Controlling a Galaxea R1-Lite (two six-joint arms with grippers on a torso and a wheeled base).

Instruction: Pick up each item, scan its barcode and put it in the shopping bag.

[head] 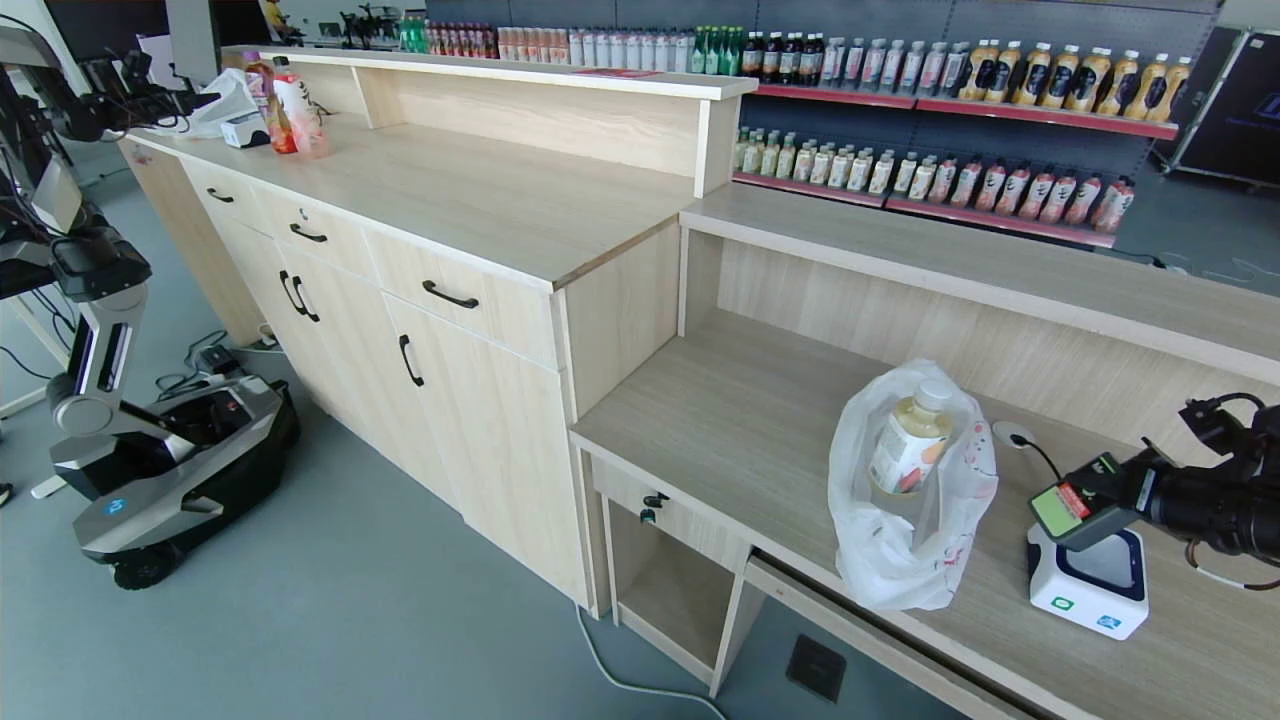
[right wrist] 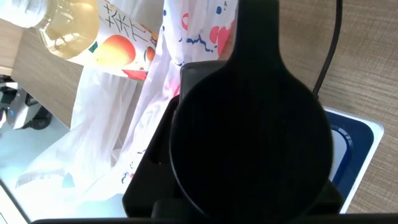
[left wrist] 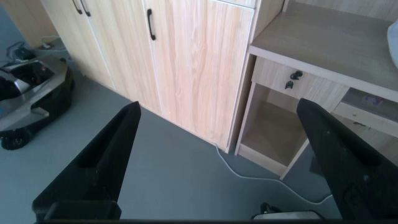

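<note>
Evidently mid-scan: right claw clenched green packet just above scanner on bench; left claw hung spread, empty; bottle sat in shopping bag; packet likely needed bagging next.

Thin plastic shopping bag, matt wood-grain counter

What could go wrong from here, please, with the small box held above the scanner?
The shopping bag is limp and stands near the front edge of the counter, so a nudge might topple it and its bottle. The small box in the right pincer could snag on the bag's slack rim. The cable by the scanner could catch.
</note>
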